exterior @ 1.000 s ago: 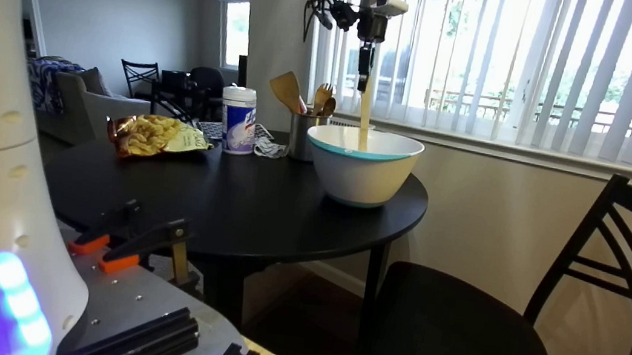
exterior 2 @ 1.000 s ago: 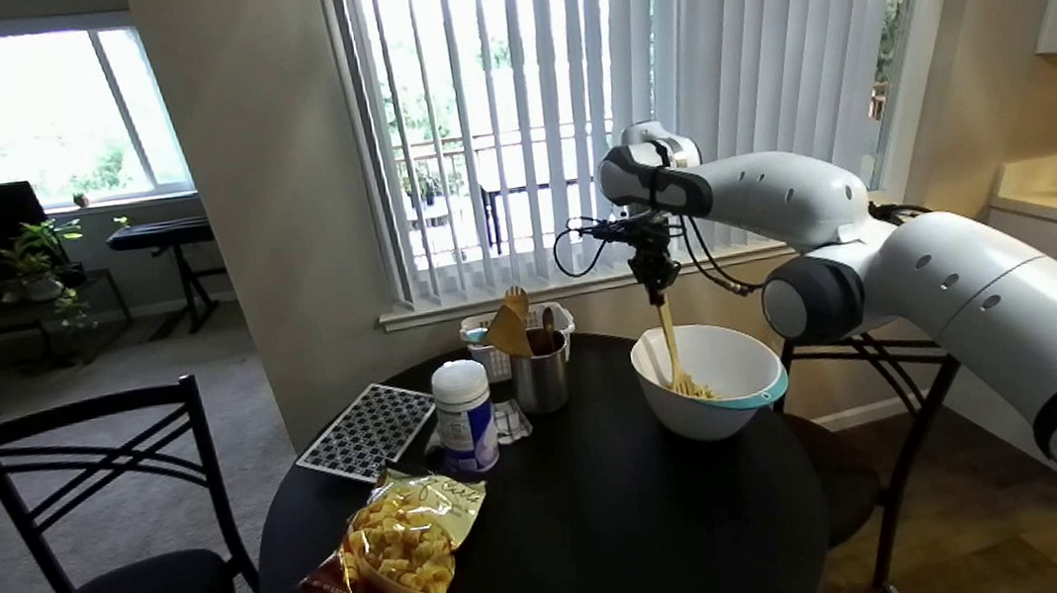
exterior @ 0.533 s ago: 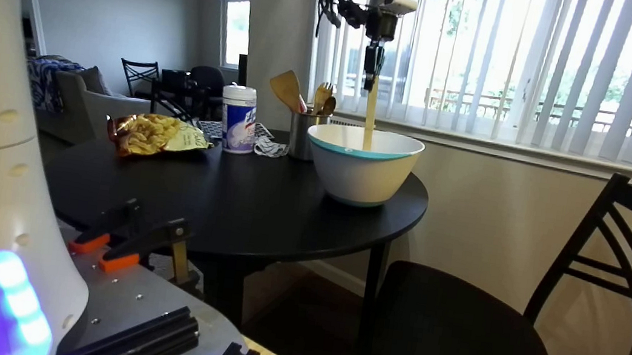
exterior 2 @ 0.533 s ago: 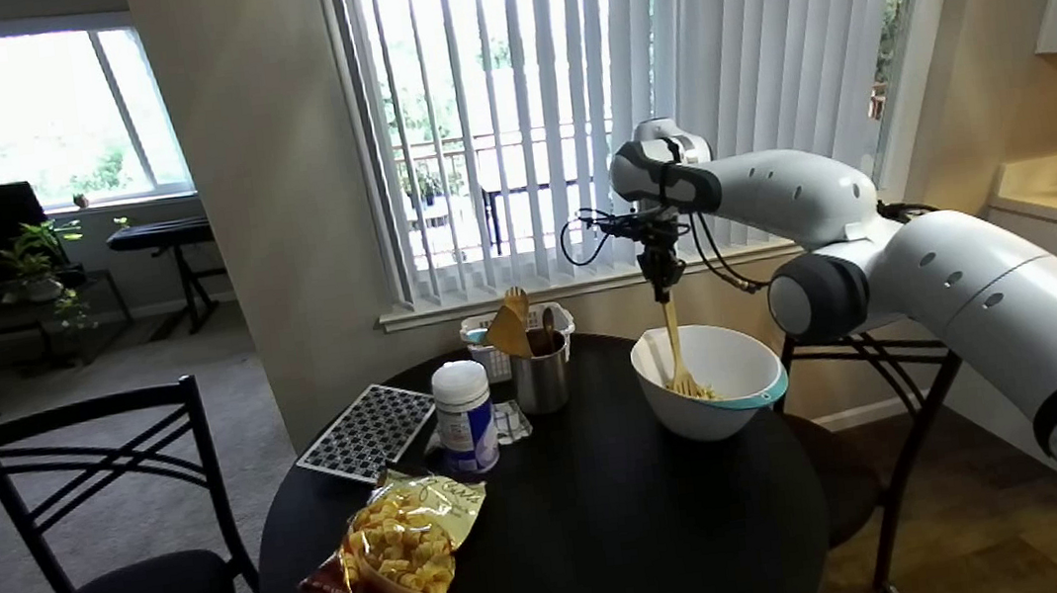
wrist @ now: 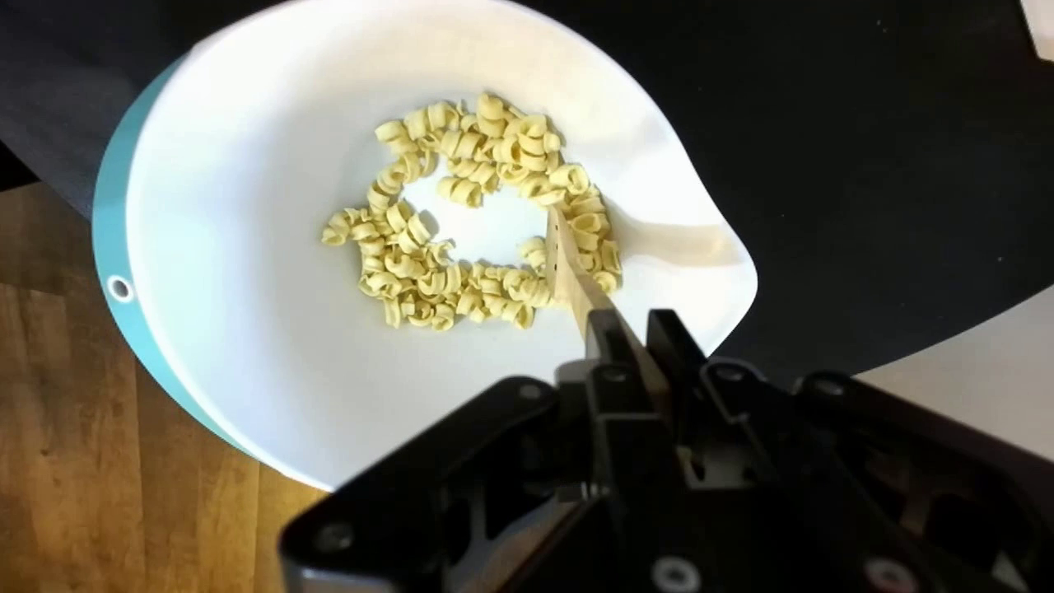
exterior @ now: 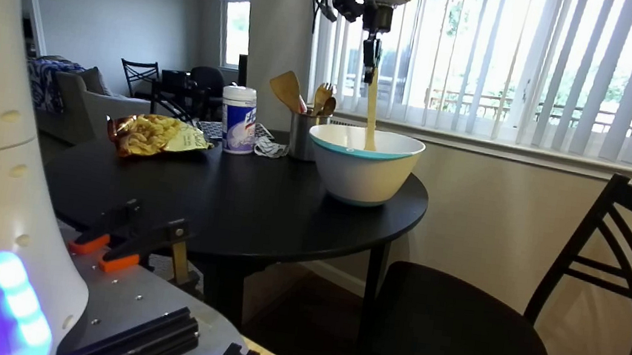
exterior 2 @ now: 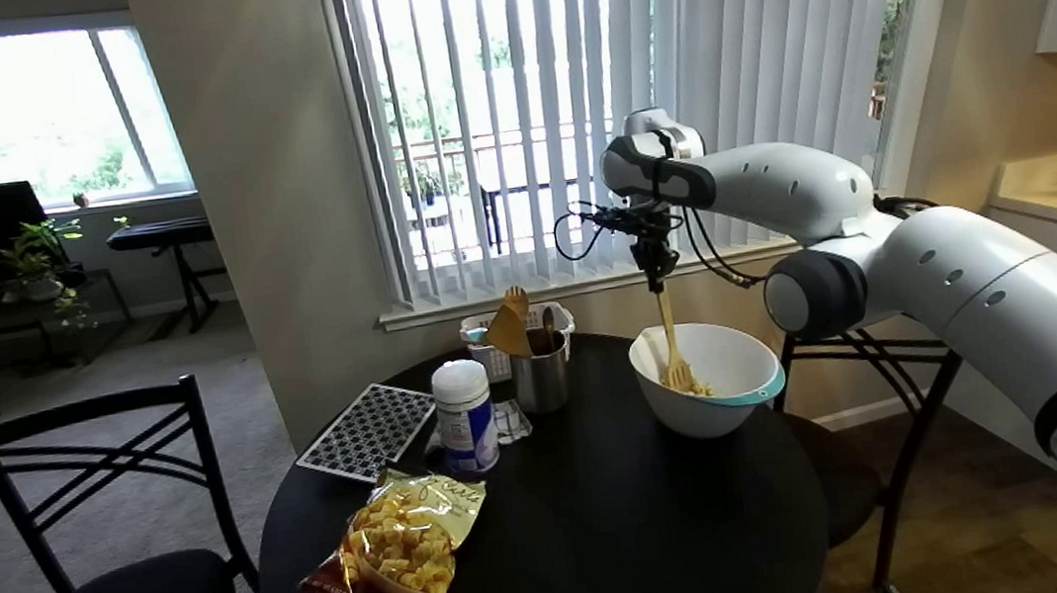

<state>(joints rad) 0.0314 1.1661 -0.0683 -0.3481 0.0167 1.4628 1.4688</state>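
Observation:
My gripper (wrist: 634, 325) is shut on the handle of a pale wooden fork (wrist: 568, 268). The gripper also shows above the bowl in both exterior views (exterior: 368, 77) (exterior 2: 658, 287). The fork (exterior: 371, 108) points down into a white bowl (exterior: 362, 174) with a teal rim band, its handle slightly tilted. In an exterior view the slotted end of the fork (exterior 2: 676, 369) is inside the bowl (exterior 2: 701, 416). In the wrist view its tip is at the pasta (wrist: 502, 140). The pale yellow curls lie in a broken ring on the bottom of the bowl (wrist: 272, 387).
The bowl stands on a round black table (exterior: 215, 201). A steel holder with wooden utensils (exterior 2: 541, 380), a white basket (exterior 2: 494, 360), a wipes canister (exterior 2: 466, 423), a patterned board (exterior 2: 370, 432) and a snack bag (exterior 2: 403, 545) are there. A chair (exterior: 454, 330) stands beside it.
In an exterior view the gripper and fork shift right, then slightly back left and up. The fork's tilt has changed and more of its slotted end shows. The bowl has shifted very slightly.

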